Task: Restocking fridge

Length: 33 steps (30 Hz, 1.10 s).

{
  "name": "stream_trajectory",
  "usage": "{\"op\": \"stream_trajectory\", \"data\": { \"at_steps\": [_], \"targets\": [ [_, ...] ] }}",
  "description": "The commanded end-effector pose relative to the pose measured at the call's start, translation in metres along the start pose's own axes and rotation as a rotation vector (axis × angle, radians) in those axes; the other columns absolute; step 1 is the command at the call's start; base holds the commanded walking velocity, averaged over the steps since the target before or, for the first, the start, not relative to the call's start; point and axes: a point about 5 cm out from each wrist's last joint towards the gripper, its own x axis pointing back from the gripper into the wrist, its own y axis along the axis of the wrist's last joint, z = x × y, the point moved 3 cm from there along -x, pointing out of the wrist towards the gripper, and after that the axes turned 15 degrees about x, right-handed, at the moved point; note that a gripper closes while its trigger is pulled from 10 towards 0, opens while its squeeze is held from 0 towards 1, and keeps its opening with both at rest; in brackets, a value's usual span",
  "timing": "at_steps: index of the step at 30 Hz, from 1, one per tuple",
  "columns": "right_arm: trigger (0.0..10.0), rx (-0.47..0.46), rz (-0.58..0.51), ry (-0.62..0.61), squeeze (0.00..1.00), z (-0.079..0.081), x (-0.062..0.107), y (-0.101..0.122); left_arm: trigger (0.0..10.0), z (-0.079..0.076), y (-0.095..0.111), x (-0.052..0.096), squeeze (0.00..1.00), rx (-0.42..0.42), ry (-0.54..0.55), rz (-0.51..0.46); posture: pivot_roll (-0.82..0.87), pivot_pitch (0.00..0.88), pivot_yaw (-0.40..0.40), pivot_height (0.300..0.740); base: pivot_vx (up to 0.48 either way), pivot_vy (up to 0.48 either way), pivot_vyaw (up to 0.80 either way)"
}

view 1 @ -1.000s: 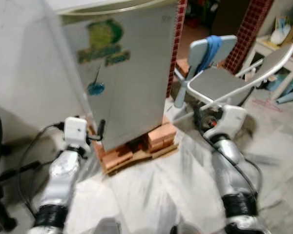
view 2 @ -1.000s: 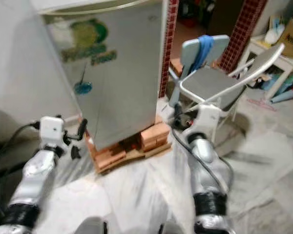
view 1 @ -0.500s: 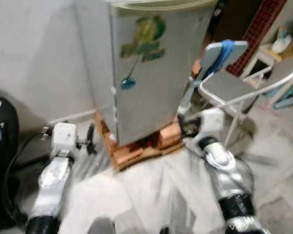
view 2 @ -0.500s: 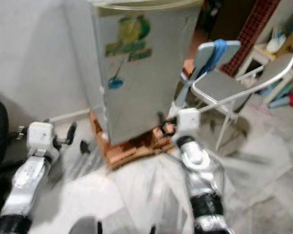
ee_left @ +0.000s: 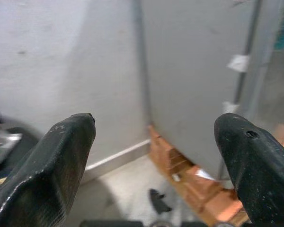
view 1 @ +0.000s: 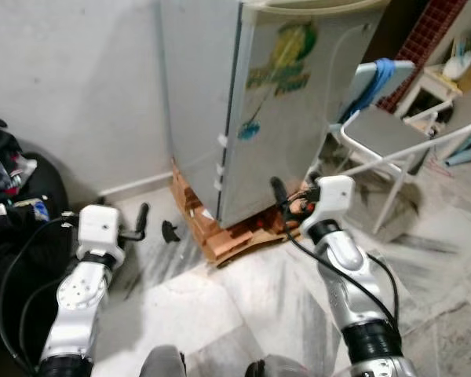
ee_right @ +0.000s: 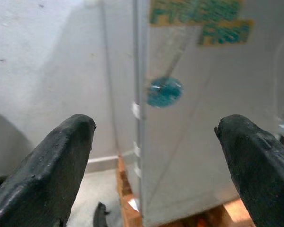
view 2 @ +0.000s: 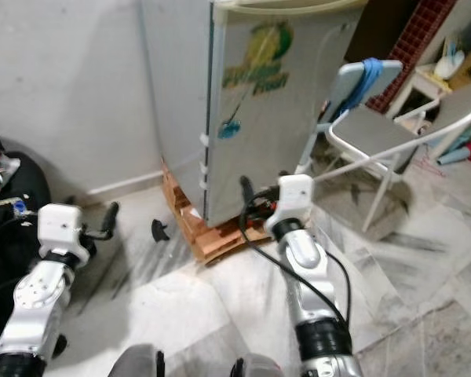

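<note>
Approaching stage, nothing grasped. Left gripper (view 1: 153, 222) spread wide and empty, well above floor, just left of brick plinth (view 1: 220, 236). Fridge (view 1: 290, 102) standing shut on plinth, dead ahead, long axis upright, door seam running vertically down left corner. Right gripper (ee_right: 154, 156) likewise spread, empty, aimed at door, apparently nearer of two. Folding chair (view 1: 385, 133) beside fridge, right.
</note>
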Motion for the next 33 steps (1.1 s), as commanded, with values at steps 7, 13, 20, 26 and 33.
{"op": "stream_trajectory", "data": {
  "at_steps": [7, 13, 20, 26, 33],
  "targets": [
    [10.0, 0.005, 0.022, -0.05, 0.0, -0.017, 0.007, -0.004, 10.0, -0.01, 0.001, -0.002, 0.0, 0.011, -0.048, -0.001, 0.09, 0.058, -0.071, 0.74, 0.282, 0.071, -0.8],
    [10.0, -0.004, 0.024, -0.051, 0.0, -0.014, 0.008, -0.004, 10.0, -0.011, -0.001, -0.001, 0.0, 0.019, -0.056, 0.008, 0.09, 0.063, -0.068, 0.74, 0.332, 0.347, -0.67],
    [10.0, -0.023, 0.027, -0.056, 0.0, -0.016, 0.009, -0.005, 10.0, -0.011, -0.004, 0.0, 0.0, 0.033, -0.05, 0.026, 0.09, 0.065, -0.068, 0.74, 0.214, 0.393, 0.0],
    [10.0, 0.059, 0.087, -0.08, 0.0, -0.022, 0.009, -0.014, 10.0, -0.005, -0.009, 0.003, 0.0, 0.013, -0.049, 0.056, 0.1, 0.06, -0.051, 0.74, 0.0, 0.476, 0.0],
    [10.0, 0.036, 0.084, -0.155, 0.0, -0.029, 0.012, -0.012, 10.0, -0.008, -0.008, -0.001, 0.0, -0.01, -0.077, 0.075, 0.09, 0.054, -0.003, 0.74, 0.0, 0.247, 0.0]
  ]
}}
